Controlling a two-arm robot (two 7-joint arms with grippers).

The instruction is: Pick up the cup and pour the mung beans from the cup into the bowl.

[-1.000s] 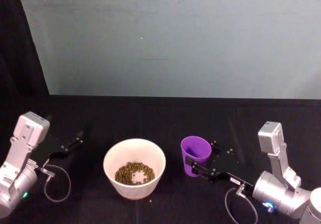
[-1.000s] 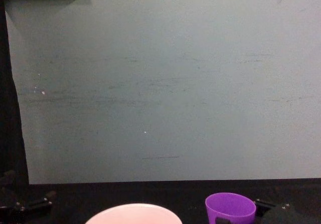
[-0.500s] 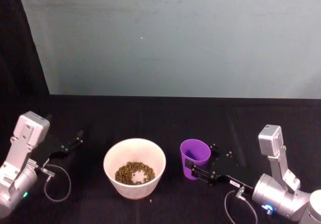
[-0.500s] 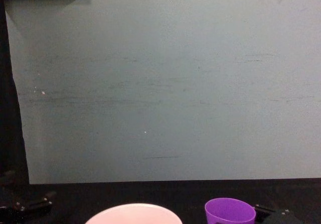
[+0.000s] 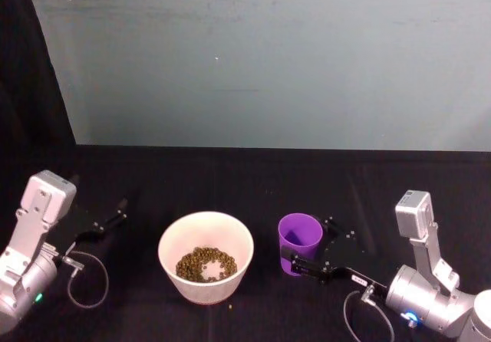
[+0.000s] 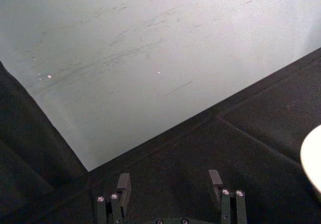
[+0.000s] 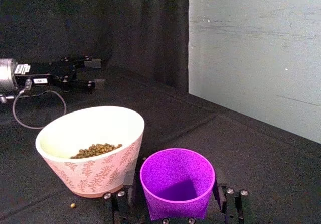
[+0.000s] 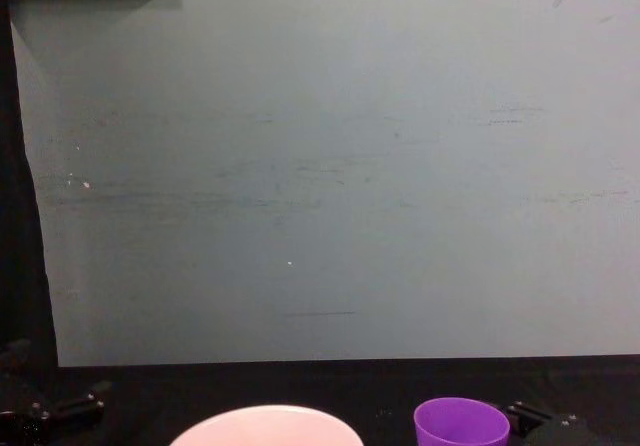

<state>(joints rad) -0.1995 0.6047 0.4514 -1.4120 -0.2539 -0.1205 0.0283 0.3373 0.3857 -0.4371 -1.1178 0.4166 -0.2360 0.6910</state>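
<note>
With the purple cup (image 5: 299, 241) upright between the spread fingers of the right tool (image 5: 295, 264), the bowl (image 5: 205, 235) lies just to its left; the left tool (image 6: 170, 183), parked far left, is open.

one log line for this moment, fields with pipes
right gripper around cup, upright on table | cup looks empty | beans in bowl | left gripper open, parked left of bowl

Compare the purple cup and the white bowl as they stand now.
The cup is purple, narrow and looks empty; the bowl is white, much wider and holds mung beans. The right gripper brackets the cup; nothing touches the bowl. Both stand upright on the black table.
</note>
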